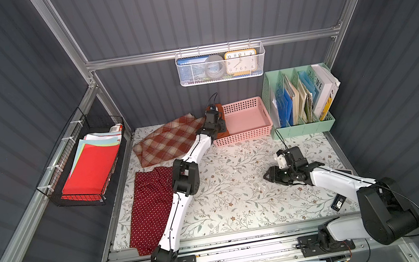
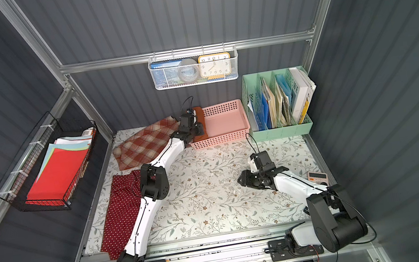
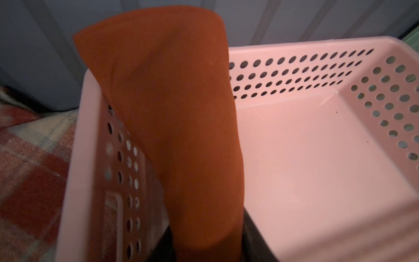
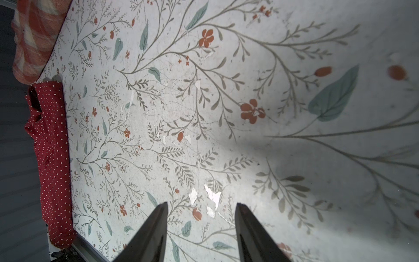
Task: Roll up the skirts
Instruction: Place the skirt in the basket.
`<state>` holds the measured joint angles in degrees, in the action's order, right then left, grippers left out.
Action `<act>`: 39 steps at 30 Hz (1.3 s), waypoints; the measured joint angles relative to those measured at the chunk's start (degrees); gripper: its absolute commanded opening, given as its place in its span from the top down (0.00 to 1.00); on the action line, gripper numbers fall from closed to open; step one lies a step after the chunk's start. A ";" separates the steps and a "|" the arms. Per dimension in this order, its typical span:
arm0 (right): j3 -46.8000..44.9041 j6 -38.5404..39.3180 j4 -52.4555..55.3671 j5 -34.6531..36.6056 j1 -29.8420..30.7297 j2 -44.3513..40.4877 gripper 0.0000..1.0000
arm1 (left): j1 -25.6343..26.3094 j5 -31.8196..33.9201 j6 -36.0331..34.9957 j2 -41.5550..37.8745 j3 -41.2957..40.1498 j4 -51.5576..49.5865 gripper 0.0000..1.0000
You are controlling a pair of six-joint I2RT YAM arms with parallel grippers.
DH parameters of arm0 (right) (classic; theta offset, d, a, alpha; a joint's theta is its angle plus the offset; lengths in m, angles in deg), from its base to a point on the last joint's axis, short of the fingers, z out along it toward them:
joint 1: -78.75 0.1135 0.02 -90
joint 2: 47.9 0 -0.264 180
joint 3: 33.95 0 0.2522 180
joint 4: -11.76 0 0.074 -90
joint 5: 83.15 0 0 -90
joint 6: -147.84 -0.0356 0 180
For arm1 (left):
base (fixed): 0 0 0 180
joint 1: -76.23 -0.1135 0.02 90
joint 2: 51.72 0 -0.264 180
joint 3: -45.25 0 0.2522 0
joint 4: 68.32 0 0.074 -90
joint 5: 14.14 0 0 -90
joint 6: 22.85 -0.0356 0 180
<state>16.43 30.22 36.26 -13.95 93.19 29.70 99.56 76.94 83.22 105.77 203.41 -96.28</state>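
Grey ribbed walls (image 1: 213, 5) noted. Floral tabletop (image 1: 240, 202) brightly lit. White mesh basket (image 1: 223, 79) hung at 12 o'clock, black basket (image 1: 79, 199) at 9.

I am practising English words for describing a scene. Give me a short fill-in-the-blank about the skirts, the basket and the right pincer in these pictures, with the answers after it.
1. The basket that holds the rolled rust-orange skirt is ___ in colour.
2. The dark red skirt has small white ___.
3. The right pincer is open and holds ___.
4. Counting the plaid skirt, ___ skirts lie unrolled on the table.

Missing words: pink; dots; nothing; two.
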 measured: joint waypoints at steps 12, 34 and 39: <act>0.00 0.00 0.02 -0.02 0.00 -2.40 0.47 | 2.89 -1.33 -0.46 -2.97 -4.68 -3.61 0.28; -0.98 0.04 1.09 0.55 0.00 -6.34 0.46 | 3.34 0.83 -1.55 -19.93 -16.90 -2.27 0.02; -1.03 0.17 1.07 0.44 0.26 -6.62 0.46 | 2.69 1.03 0.68 -35.98 -36.00 1.07 0.29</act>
<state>15.40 30.40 37.33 -13.51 93.45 23.08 102.25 77.97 83.90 69.80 167.41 -95.21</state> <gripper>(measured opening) 0.542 0.810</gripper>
